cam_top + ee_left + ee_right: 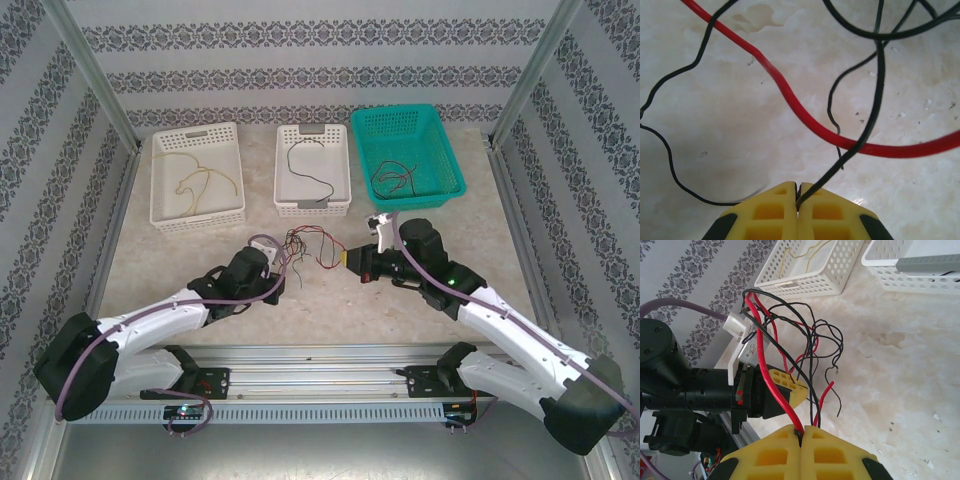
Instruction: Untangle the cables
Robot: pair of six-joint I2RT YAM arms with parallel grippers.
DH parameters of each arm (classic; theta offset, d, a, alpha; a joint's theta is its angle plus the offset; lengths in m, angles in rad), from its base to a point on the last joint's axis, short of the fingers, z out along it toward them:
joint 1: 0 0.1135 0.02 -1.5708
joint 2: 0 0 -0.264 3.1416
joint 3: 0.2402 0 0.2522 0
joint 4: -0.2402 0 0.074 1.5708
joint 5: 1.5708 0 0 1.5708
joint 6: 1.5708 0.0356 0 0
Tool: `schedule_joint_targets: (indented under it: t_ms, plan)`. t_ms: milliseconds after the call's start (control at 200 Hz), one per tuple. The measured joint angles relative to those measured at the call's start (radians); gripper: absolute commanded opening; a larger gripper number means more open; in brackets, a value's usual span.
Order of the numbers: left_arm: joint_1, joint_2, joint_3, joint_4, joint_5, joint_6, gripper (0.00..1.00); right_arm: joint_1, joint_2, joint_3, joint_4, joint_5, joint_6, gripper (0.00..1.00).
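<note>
Cables (308, 243) in red and black sit tangled between the left claw (797, 194) and the right claw (803, 431), over the marble counter (330, 300), just in front of the middle white basket (312, 208). The left claw is pinched tight on a black cable (876, 100). The right claw is clamped on a red cable (771, 385), with black strands running beside it.

A loose tangle of thin red and black cables (305, 243) sits at the table's (200, 290) middle, with a black strand (879, 80) pinched in the left gripper (797, 197) and a red strand (761, 355) in the right gripper (801, 432). A yellow cable (200, 180) lies far left.
</note>
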Motion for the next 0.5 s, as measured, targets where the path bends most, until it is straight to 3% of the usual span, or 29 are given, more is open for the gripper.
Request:
schedule_joint_targets:
  t_ms: [290,500]
  plan:
    - [0.0,-0.224,-0.011,-0.008,0.0,-0.037,0.0,-0.091,-0.082,-0.041,-0.002,0.005,0.034,0.0]
    - [0.011,-0.373,0.031,-0.114,-0.004,-0.069,0.0,-0.185,-0.108,-0.113,-0.001,0.012,0.078,0.0]
